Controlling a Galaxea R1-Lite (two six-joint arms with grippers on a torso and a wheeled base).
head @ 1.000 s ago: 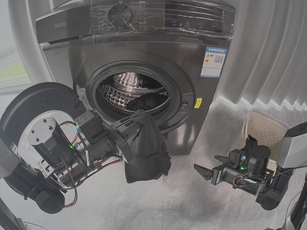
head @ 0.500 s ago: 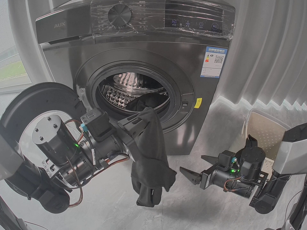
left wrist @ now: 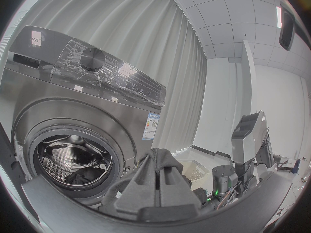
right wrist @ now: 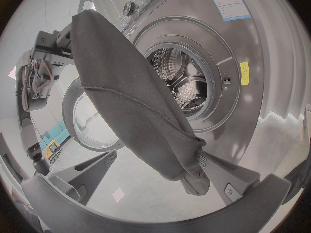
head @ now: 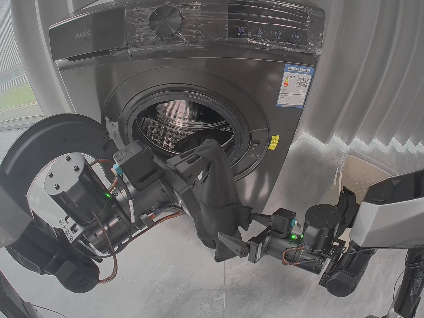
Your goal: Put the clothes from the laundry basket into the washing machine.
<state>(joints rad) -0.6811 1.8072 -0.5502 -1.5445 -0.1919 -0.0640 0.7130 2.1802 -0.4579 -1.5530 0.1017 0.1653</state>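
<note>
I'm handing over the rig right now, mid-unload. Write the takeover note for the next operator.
Left gripper: shut on a dark grey cloth garment, held before the open port of the grey washing machine.
Right gripper: open, fingers astride the garment's hanging lower end.
Done: round door swung open.
To do: get this garment, then the dark clothing in the steel drum, into the white perforated laundry basket at the robot's right, contents unclear.

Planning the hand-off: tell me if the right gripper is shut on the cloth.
No, the right gripper's fingers stand wide apart, with the cloth hanging between them.
</note>
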